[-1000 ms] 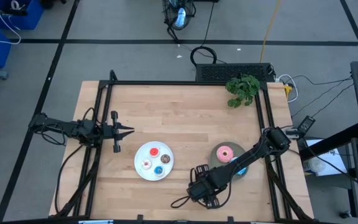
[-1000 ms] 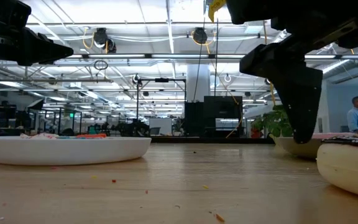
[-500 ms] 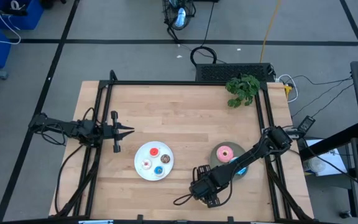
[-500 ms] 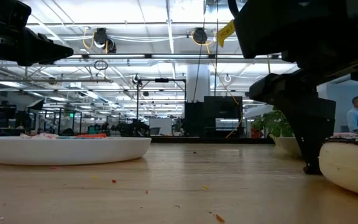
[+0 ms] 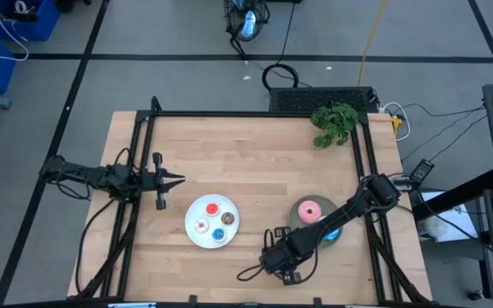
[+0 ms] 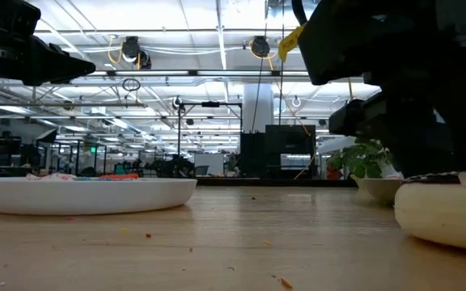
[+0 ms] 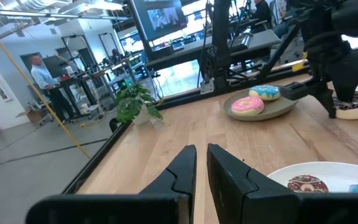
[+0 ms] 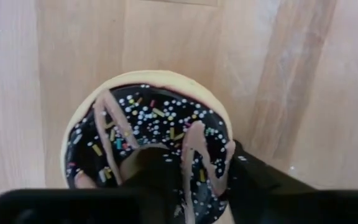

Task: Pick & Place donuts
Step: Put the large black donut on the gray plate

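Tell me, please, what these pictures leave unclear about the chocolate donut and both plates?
- Chocolate donut: in the high view the right gripper covers it; in the low view the edge cuts it off.
- Right jaws: the right wrist view shows one finger in the hole, one outside; a firm grip cannot be confirmed.
- White plate: the low view's rim hides its donuts.
- Grey plate: the arm hides part.

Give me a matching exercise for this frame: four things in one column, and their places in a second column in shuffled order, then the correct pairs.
Things:
1. pink-iced donut
2. red donut
3. chocolate donut
4. plant

Places:
A. on the white plate
B. bare table, at the right end effector
C. table's far right corner
D. on the grey plate

Pairs: 1-D, 2-A, 3-B, 4-C
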Robot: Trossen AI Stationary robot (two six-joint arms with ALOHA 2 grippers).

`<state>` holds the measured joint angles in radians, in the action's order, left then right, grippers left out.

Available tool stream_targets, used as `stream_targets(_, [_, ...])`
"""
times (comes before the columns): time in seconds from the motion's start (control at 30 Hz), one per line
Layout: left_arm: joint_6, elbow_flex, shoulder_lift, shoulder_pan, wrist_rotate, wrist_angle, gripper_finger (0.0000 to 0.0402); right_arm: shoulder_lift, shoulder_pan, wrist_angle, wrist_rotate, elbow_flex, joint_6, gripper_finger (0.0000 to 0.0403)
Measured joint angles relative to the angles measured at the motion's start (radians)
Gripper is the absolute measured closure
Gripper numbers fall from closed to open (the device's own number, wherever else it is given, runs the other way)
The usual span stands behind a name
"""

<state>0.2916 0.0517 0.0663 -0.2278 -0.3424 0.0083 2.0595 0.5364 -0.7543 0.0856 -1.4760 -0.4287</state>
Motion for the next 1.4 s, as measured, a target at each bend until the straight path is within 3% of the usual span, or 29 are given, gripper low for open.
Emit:
stream_targets(0.2, [0.0, 0.0, 0.0, 0.0, 0.0, -0.001, 0.0355, 0.005, 0.001, -0.034, 0.017, -0.071, 0.035, 0.0391])
stream_targets(0.47, [0.0, 0.0, 0.0, 0.0, 0.0, -0.003, 0.0355, 0.004, 0.0, -0.14, -0.007, -0.176, 0.029, 0.0367])
stream_targets(1.07, [0.0, 0.0, 0.0, 0.0, 0.0, -0.006, 0.0355, 0.002, 0.002, -0.14, -0.004, -0.18, 0.023, 0.0384])
stream_targets(1.27, [0.0, 0.0, 0.0, 0.0, 0.0, -0.005, 0.0355, -0.002, 0.033, -0.208, 0.102, -0.209, -0.062, 0.0384])
stream_targets(1.4, [0.0, 0.0, 0.0, 0.0, 0.0, -0.003, 0.0355, -0.005, 0.052, -0.339, 0.102, -0.302, -0.087, 0.0387])
